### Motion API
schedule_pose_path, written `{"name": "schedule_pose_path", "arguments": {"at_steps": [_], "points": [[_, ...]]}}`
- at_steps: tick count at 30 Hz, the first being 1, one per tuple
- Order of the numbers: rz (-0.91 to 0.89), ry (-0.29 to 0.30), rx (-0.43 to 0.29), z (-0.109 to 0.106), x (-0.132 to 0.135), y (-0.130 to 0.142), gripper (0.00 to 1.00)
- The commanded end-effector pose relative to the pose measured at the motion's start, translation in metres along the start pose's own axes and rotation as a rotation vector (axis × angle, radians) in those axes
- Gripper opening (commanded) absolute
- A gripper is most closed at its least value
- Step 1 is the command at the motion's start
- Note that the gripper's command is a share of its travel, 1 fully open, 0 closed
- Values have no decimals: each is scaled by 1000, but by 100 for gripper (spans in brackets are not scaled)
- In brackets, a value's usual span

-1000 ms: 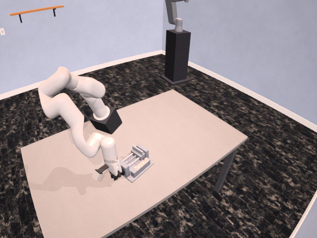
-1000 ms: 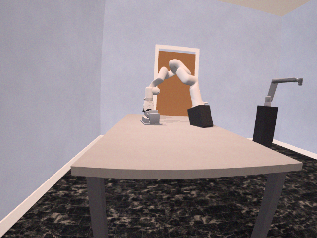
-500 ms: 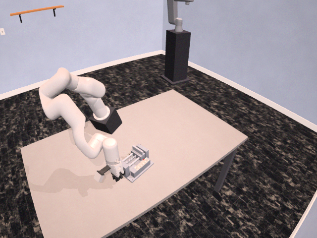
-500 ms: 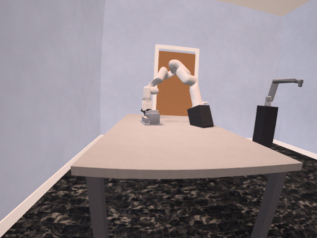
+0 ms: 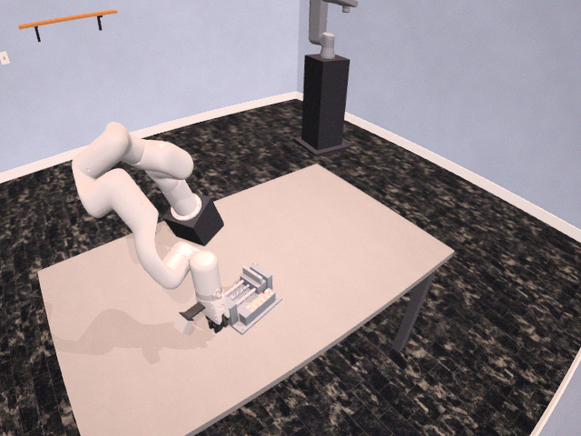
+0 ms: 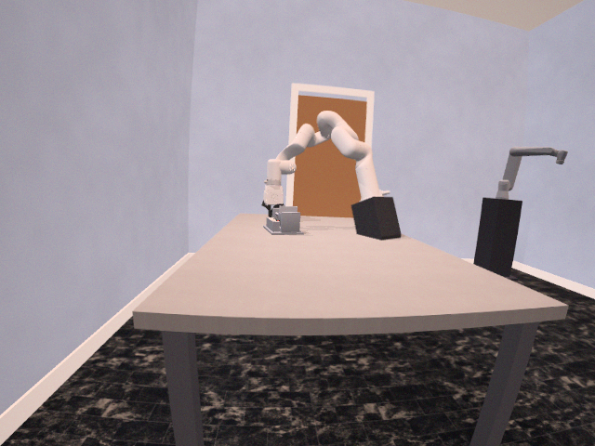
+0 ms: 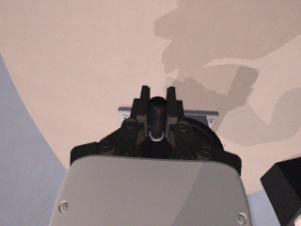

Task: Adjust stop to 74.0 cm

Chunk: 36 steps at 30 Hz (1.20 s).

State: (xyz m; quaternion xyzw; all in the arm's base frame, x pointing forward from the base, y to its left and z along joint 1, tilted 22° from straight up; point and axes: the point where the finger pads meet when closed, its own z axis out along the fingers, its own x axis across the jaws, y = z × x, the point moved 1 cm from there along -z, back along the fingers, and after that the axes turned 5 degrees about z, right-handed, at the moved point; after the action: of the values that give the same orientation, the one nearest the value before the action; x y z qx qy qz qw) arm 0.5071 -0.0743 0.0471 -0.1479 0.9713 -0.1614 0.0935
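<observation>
The arm (image 5: 135,211) (image 6: 343,138) is finished in smooth off-white, with rounded, tubular segments joined at bulging elbows. A light ring is fitted around its foot. A thin grey band is seen above the tool (image 5: 217,323) (image 7: 158,113), where the housing is dotted with small fittings. The tool is formed of a broad, pale grey cover (image 7: 155,190) with rounded corners, fastened by visible screws, and of black, angular linkages pinned by dark round screws. Straight, narrow black fingers are carried at the front.
</observation>
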Motion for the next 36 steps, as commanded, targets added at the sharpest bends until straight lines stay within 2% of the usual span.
{"name": "schedule_pose_path", "arguments": {"at_steps": [1, 36], "points": [[0, 1, 1, -3, -1, 0, 6], [0, 1, 1, -23, -4, 0, 6]]}}
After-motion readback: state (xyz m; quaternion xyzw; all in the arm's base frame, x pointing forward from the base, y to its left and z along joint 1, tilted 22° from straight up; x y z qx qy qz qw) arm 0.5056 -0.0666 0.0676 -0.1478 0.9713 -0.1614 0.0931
